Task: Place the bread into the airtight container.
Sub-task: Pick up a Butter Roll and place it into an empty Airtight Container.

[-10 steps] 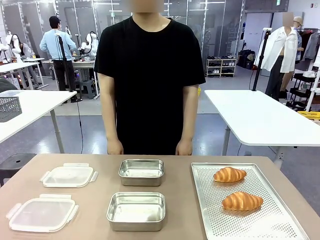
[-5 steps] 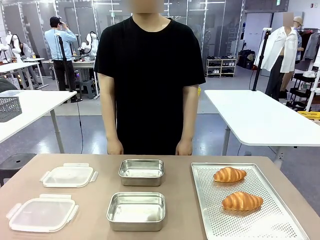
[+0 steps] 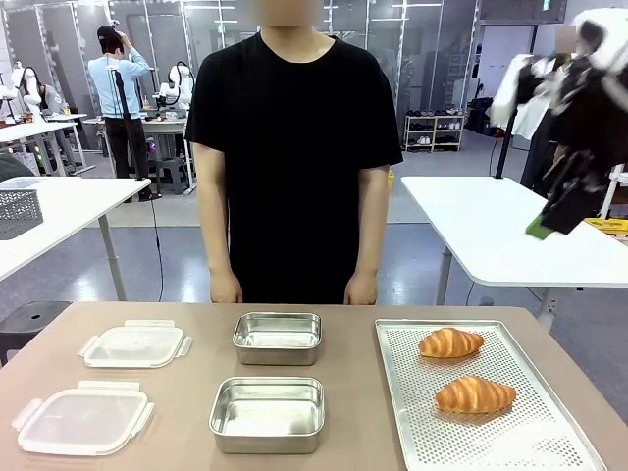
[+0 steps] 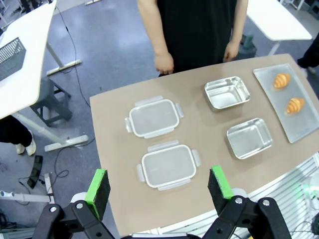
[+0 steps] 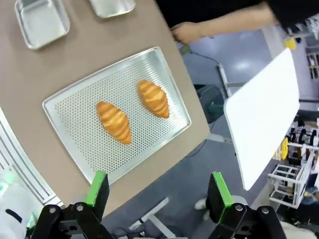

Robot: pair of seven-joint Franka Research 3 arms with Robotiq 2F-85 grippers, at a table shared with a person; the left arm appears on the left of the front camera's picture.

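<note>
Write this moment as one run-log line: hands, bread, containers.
left hand: open, empty | right hand: open, empty | near croissant: on tray | near container: empty, uncovered

1. Left gripper (image 4: 158,184): black linked fingers, green pads (image 4: 97,185), round silver screws (image 4: 234,200) at the joints.
2. Right gripper (image 5: 157,190): same black fingers, green pads, silver screws.
3. Right arm (image 3: 579,108), at 2 o'clock in front view: motion-blurred white and black, one green pad at the tip.
</note>
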